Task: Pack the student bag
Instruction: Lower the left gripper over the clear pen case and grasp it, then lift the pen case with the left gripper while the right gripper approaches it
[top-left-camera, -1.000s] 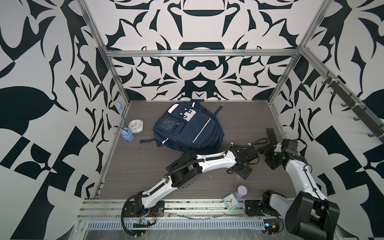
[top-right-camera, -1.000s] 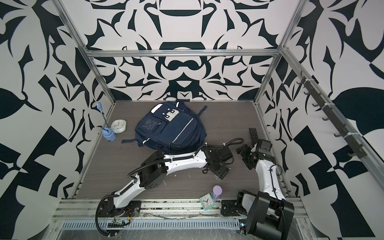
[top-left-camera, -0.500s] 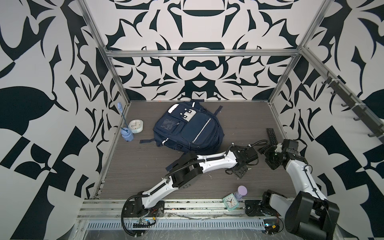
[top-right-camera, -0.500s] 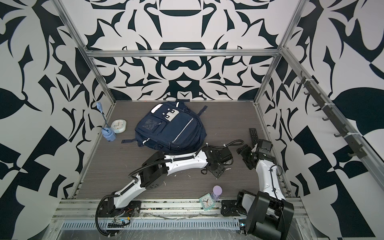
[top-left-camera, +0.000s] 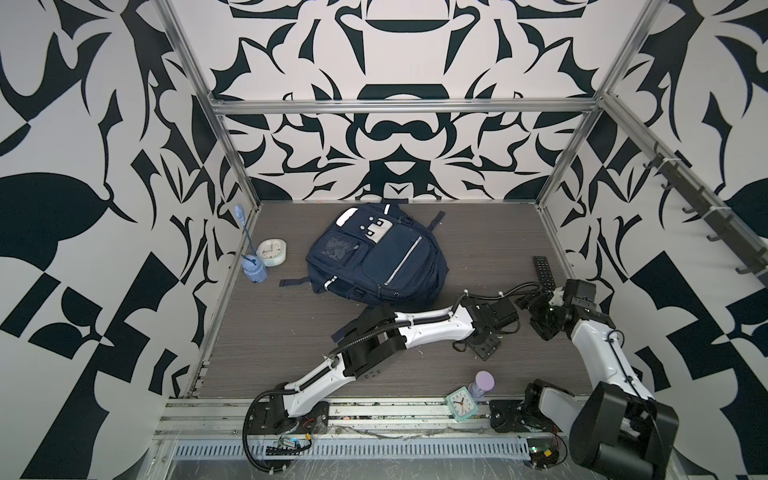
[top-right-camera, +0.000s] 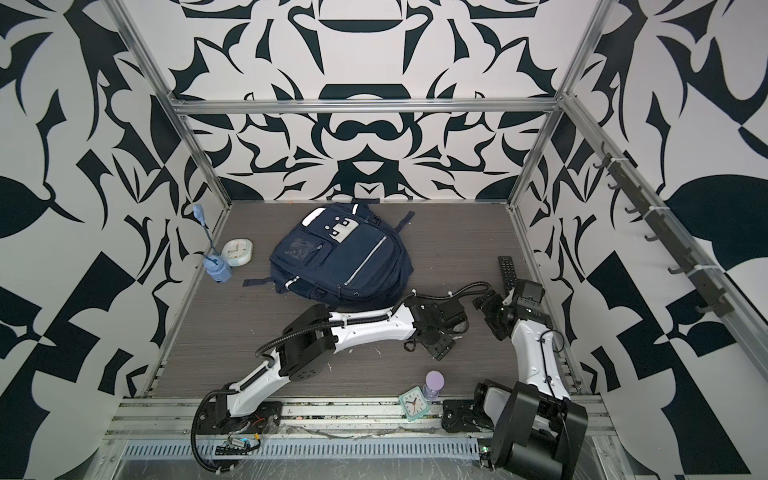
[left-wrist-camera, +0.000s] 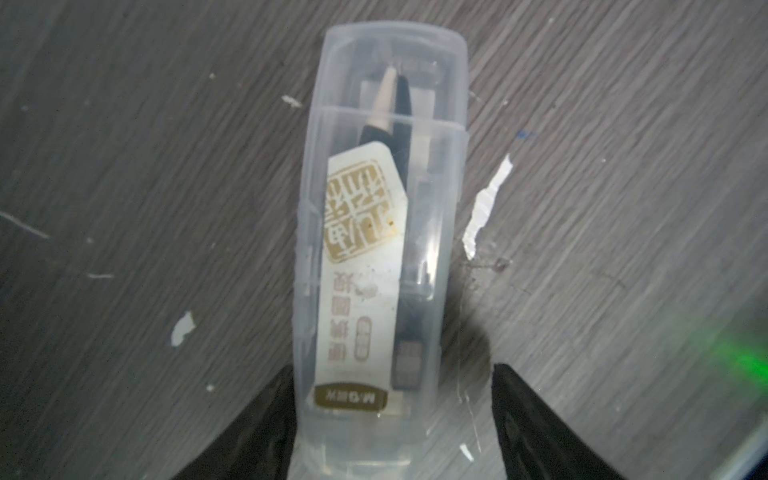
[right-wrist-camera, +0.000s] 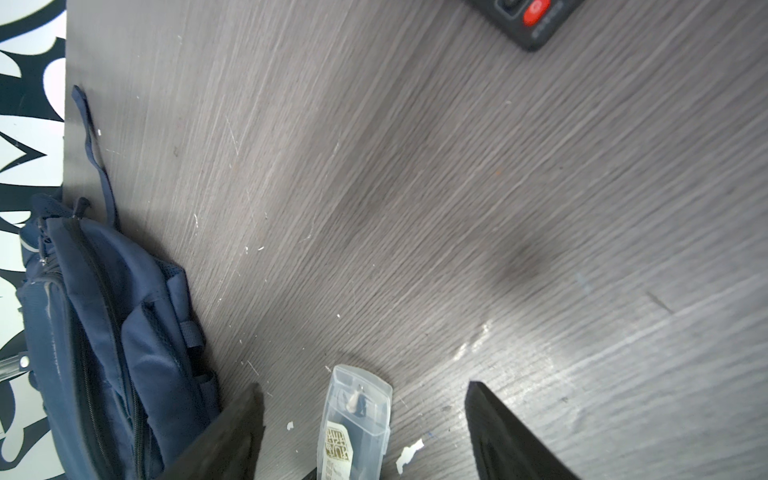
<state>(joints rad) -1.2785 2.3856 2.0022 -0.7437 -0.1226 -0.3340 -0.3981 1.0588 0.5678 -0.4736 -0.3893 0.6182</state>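
The student bag lies flat with its front up on the rear half of the table, close to the back wall and a little left of the middle in both top views. It is navy fabric, with a white-grey flap carrying small buckles near its top, a clear window pocket below that, and a slanted silver strip across the larger front pocket. Dark straps trail out at its top corner and at its lower left edge. The right wrist view shows its side, with a zip running along it.

The left gripper straddles a clear plastic case lying on the table – one finger is against the case's edge and the other stands off it with a gap, so the jaws are apart and not clamped. The right gripper is spread wide and grasps nothing.

The table is dark grey wood grain, scuffed and dotted with white scraps. On it are a black remote by the right wall, a round white clock by the left wall, and a green alarm clock at the front edge – beside a lilac-capped bottle. Black-and-white patterned walls in an aluminium frame enclose it, and the right wall carries a rail of hooks
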